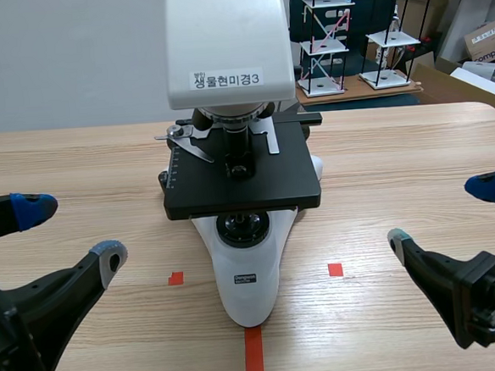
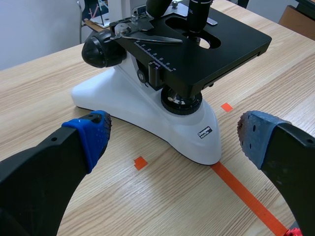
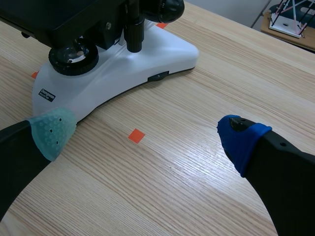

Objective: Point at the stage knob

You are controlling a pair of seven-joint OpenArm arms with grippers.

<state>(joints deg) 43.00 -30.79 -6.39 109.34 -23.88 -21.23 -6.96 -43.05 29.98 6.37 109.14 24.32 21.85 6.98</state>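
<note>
Left gripper and right gripper spread wide, microscope ahead of both, stage knob under stage, ahead of right jaws, stick models far beyond.

Wooden table, stick-frame models, cardboard box

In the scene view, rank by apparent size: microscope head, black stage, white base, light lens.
1. microscope head and black stage: alike, head cropped, unranked.
2. white base.
3. light lens.
</note>
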